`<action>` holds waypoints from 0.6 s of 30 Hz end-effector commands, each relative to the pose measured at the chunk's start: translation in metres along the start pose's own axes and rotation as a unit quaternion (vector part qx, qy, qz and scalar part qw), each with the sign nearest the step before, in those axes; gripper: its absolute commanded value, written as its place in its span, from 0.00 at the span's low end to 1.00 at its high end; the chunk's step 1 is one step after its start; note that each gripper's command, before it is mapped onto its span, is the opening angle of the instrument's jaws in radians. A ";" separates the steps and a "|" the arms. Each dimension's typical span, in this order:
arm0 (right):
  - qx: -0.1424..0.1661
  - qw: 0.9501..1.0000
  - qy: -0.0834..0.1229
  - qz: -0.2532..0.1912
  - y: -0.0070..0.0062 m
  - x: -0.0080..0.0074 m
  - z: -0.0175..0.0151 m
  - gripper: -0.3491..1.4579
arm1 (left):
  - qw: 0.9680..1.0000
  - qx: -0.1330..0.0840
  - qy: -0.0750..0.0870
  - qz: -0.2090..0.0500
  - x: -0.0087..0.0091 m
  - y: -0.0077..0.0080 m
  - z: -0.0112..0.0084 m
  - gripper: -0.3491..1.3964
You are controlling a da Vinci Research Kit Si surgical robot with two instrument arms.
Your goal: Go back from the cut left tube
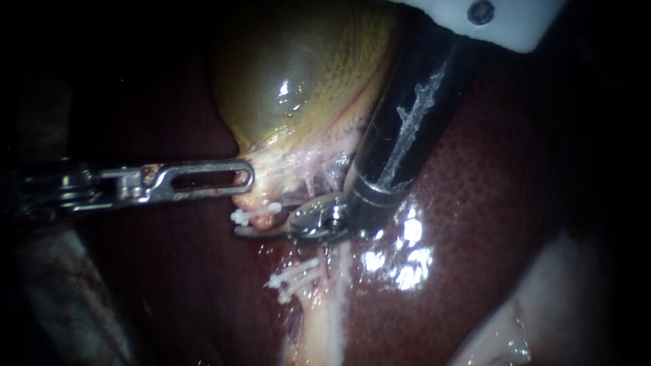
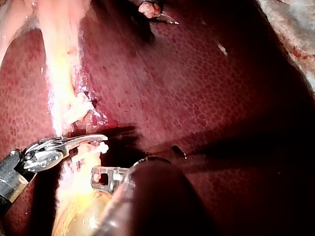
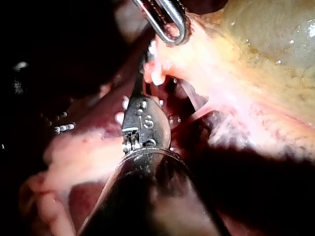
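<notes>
The gallbladder [image 1: 298, 81] is seen lying on the liver [image 1: 488, 203], and all places here are given from it. The left instrument [image 1: 246, 181] is held at the gallbladder's narrow neck. Its tool is closed on the pale neck tissue, which is pinched between its two halves.

The left tube [image 1: 306, 298] is seen cut in two. A short stump hangs from the gallbladder's neck, just beside the left instrument's tool, and is closed by a white clip [image 1: 254, 215]. The other end lies farther from the gallbladder and is closed by two clips [image 1: 291, 276] set side by side. The two ends are well apart, with dark red liver showing between them.

The right instrument [image 1: 241, 232] is laid across this gap. Its thin curved blades lie just beyond the stump's clip, on the side away from the gallbladder. The tool is pressed together and nothing is held in it. Whether the clip is touched by the blades cannot be told. The right instrument's dark shaft is seen running up past the gallbladder's side, over the liver.

A second pale strand is seen running away from the gallbladder's neck, beside the two clips.
</notes>
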State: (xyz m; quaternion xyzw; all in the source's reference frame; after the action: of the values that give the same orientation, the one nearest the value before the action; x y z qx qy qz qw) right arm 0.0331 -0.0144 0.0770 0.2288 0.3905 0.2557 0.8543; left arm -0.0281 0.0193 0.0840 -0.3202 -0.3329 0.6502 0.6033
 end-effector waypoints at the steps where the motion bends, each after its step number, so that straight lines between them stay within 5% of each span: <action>1: 0.000 1.000 0.000 0.000 0.0000 0.0000 0.0000 0.00 | 1.000 0.000 0.000 0.000 0.0000 0.0000 -0.0001 0.00; 15: 0.000 1.000 0.000 -0.001 -0.0002 -0.0001 -0.0001 0.00 | 1.000 0.000 0.000 0.000 -0.0001 0.0001 -0.0001 0.00; 18: 0.000 1.000 0.003 0.000 -0.0002 -0.0001 0.0000 0.36 | 1.000 0.000 0.000 0.000 -0.0001 0.0001 -0.0001 0.00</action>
State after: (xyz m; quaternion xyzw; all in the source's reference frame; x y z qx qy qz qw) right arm 0.0331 -0.0145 0.0769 0.2264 0.3935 0.2567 0.8533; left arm -0.0281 0.0192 0.0839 -0.3201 -0.3333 0.6498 0.6035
